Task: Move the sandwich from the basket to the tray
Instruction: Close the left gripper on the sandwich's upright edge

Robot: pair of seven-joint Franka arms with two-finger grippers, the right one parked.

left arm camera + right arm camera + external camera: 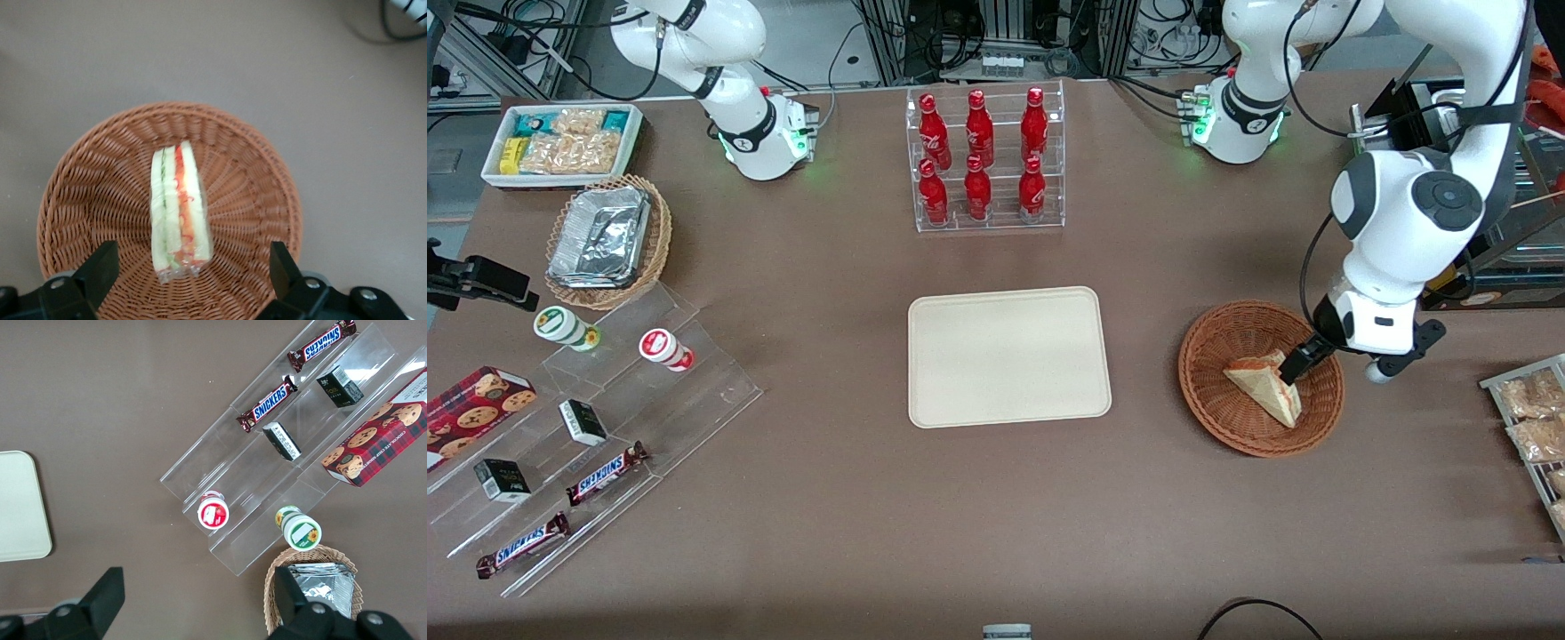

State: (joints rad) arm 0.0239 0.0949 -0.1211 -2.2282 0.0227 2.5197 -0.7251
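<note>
You're hovering the left gripper point(190, 267) over the basket point(1218, 404), fingers point(100, 267) spread wide and straddling one end of the sandwich point(179, 210) with nothing gripped yet. The sandwich is lying inside the basket, standing on edge so its filling layers face up at the wrist camera, roughly centred in the bowl and clear of the woven rim. So you're sitting at the early part of the job: nothing is lifted, and the tray point(1009, 356) is sitting bare in the middle of the table. What's remaining, as I judge it, is lowering, closing on the bread faces, lifting over the basket rim, carrying across toward the parked arm's end, and setting down. For room, you're looking at open brown tabletop point(1138, 498) between basket and tray, nothing standing in that lane. The bottle rack point(985, 160) is standing farther from the front camera than the tray, well apart from it. A rack of snack bags point(1529, 427) is sitting near the basket at the working arm's end; probably no issue. Watch the basket rim on the lift; the tray's low rim should be easy.
</note>
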